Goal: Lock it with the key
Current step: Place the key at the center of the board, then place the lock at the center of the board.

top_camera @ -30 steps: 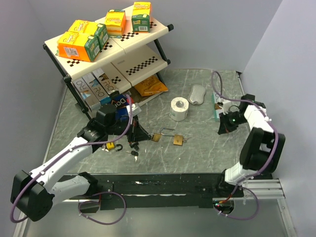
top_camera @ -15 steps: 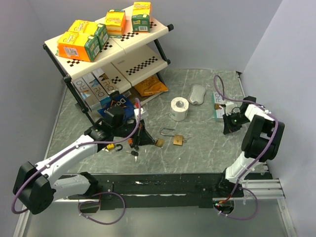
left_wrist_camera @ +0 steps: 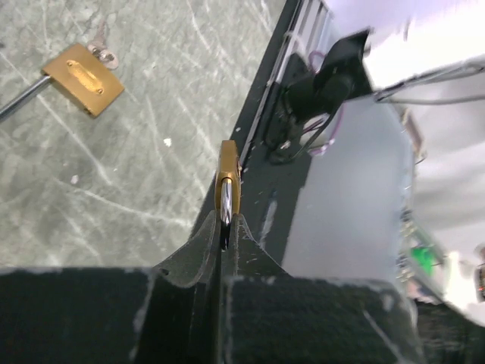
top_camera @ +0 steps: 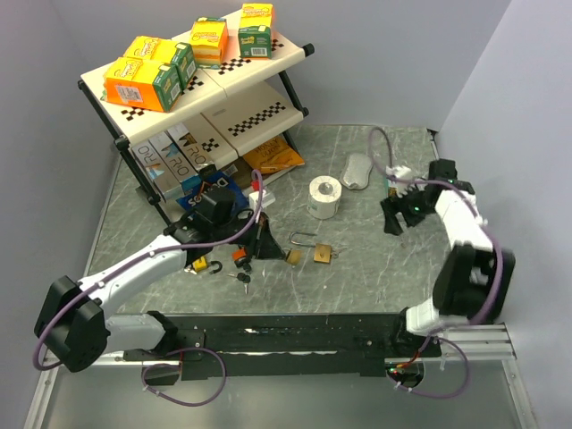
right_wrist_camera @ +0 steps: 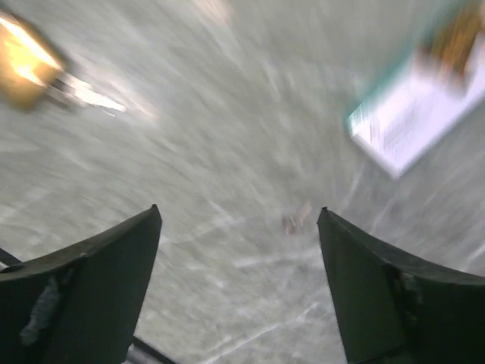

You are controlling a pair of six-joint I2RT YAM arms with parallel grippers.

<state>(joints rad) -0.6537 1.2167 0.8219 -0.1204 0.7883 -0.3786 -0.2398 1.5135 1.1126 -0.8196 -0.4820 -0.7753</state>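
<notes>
Two brass padlocks are in the scene, and several keys can be told clearly. The gripped padlock [top_camera: 293, 256] [left_wrist_camera: 229, 178] is pinched between the fingers of the left gripper [top_camera: 268, 246] [left_wrist_camera: 226, 227], near the middle of the table [top_camera: 375, 268]. The wrist view shows it edge-on, a thin golden body with a silver part at the fingertips. It does not touch the table.

The free padlock [top_camera: 323, 254] [left_wrist_camera: 79, 68] lies flat just to the right of it. It has a flat rectangular golden body, and its one long silver shackle [top_camera: 302, 237] reaches to the left and the far side. One key [top_camera: 336, 256] [left_wrist_camera: 102, 54] is at the body's right side.

One right gripper [top_camera: 391, 219] [right_wrist_camera: 239, 216] is above the right part of the table with its fingers spread wide and nothing between them; its own view is blurred. One teal and white box [top_camera: 391, 192] [right_wrist_camera: 413, 114] lies just beside it.

Farther back there are one roll of paper [top_camera: 324, 197], one grey oval object [top_camera: 357, 170] and one rack [top_camera: 259, 112] with three shelves carrying boxes. One small black and yellow item [top_camera: 204, 265] lies under the left arm.
</notes>
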